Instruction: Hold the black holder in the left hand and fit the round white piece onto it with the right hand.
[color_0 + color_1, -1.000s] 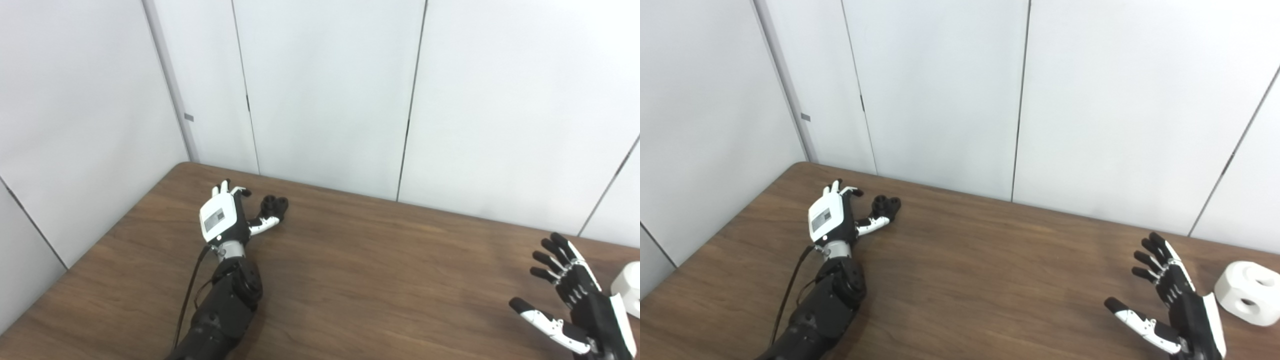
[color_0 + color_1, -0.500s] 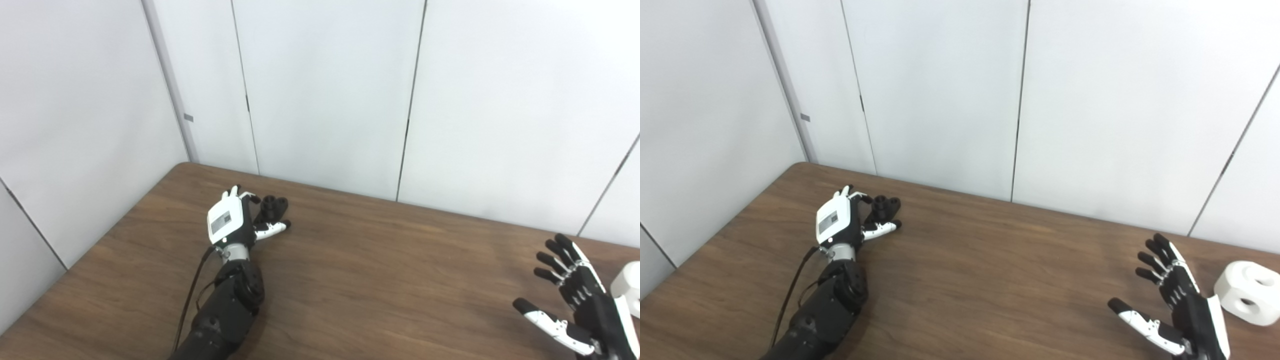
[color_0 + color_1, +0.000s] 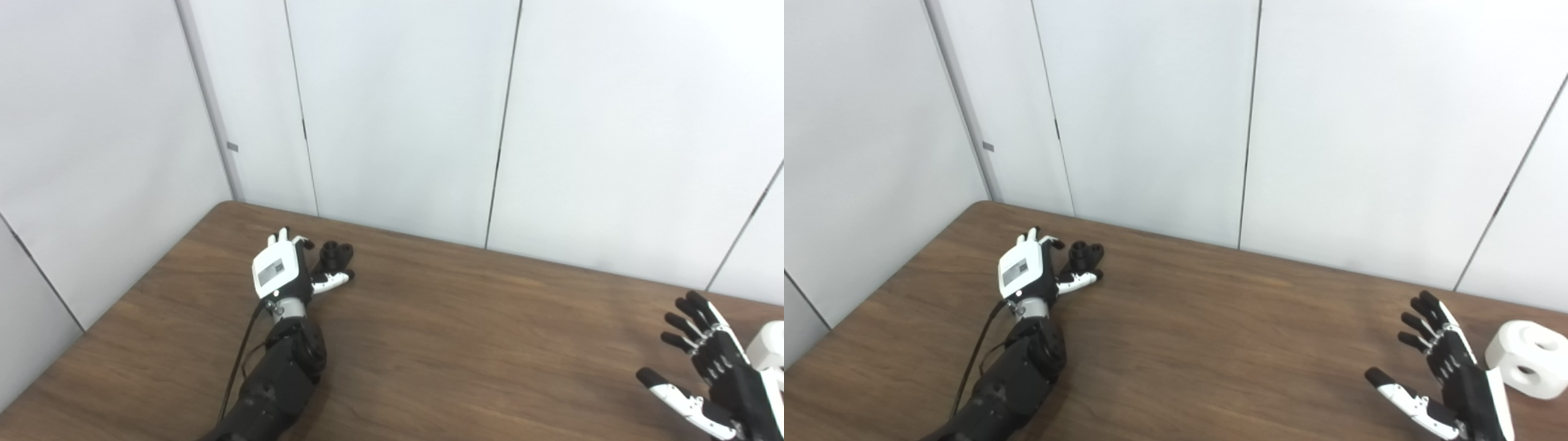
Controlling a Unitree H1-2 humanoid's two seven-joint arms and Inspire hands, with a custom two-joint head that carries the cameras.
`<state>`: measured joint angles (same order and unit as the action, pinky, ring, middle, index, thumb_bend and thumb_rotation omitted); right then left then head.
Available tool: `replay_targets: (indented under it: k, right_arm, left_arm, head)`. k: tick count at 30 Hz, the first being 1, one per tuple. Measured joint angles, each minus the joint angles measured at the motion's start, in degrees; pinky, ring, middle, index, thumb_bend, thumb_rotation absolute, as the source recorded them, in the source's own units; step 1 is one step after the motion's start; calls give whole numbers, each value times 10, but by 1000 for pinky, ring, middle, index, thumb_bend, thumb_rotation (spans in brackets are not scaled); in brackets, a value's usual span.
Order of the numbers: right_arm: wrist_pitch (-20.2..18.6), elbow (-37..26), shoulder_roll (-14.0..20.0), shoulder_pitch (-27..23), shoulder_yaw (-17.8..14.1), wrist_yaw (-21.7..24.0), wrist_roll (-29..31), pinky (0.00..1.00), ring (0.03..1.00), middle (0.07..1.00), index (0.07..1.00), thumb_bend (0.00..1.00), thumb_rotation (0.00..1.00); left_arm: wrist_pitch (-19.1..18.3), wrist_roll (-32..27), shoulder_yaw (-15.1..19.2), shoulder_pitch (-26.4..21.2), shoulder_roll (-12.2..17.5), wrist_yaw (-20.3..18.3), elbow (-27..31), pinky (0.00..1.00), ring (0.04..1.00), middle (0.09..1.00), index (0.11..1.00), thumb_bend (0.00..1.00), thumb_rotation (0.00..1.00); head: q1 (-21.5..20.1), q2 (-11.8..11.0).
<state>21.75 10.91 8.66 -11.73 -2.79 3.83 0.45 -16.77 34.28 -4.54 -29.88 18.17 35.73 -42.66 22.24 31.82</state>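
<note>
The black holder (image 3: 1086,253) sits on the far left part of the brown wooden table (image 3: 1200,343), with the left hand (image 3: 1035,272) just beside it, its thumb stretched in front of the holder and its fingers curled near it, though whether they grip it I cannot tell. The round white piece (image 3: 1528,360) lies at the right edge, just beside the back of the right hand (image 3: 1448,380), whose fingers are spread and hold nothing. Plain white wall panels (image 3: 1151,110) stand behind the table
</note>
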Motion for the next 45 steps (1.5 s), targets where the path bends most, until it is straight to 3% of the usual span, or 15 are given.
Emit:
replay_targets:
  k: [5,11,12,13,15,19,33,36,38,42,45]
  right_arm:
    - [-2,-1,2,1,0,4,4,771,836,895,890,572,244]
    - [-10,-3,3,2,-1,4,2,758,835,894,895,571,259]
    - [-10,-4,3,2,-1,4,2,759,834,894,894,573,261]
    - [-10,-4,3,2,-1,4,2,765,836,895,894,578,265]
    - [-12,-5,3,3,-1,5,4,772,839,896,892,580,266]
    - [-13,-8,3,5,-2,5,4,758,828,891,891,567,251]
    - [-34,-25,3,15,-7,-4,-1,742,804,873,878,558,256]
    - [-37,-29,2,18,-7,-6,-8,761,813,875,883,569,261]
    - [-37,-31,1,19,-7,-7,-10,762,814,872,885,594,286]
    - [-37,-28,1,18,-7,-8,-10,762,817,872,880,622,299]
    - [-35,-22,1,14,-7,-9,-10,758,812,867,874,639,313]
  left_arm:
    - [0,-5,0,-4,0,-1,-7,897,989,970,711,914,399]
    - [4,-29,4,-2,1,-18,-5,940,970,897,563,873,233]
    - [4,-32,3,-2,2,-21,-4,940,958,883,525,703,154]
    - [5,-32,2,-1,2,-25,-3,919,935,861,499,598,102]
    - [8,-33,-4,0,4,-28,0,896,914,844,486,544,74]
    - [11,-32,-16,4,8,-38,9,831,864,810,482,525,60]
    - [34,-21,-43,6,23,-37,0,758,810,788,482,525,63]
    - [60,-22,-52,5,29,-37,-4,767,835,791,482,525,62]
    - [86,-27,-57,7,33,-44,-3,860,894,818,481,524,61]
    - [181,-45,-76,24,45,-94,25,929,924,841,480,525,61]
    - [224,-44,-94,36,49,-128,52,942,942,857,480,525,63]
  head:
    - [-1,4]
    - [-1,7]
    - [-1,7]
    - [-1,7]
    - [-1,11]
    - [-1,11]
    - [-17,19]
    - [-33,21]
    - [-41,22]
    - [-52,25]
    - [-67,28]
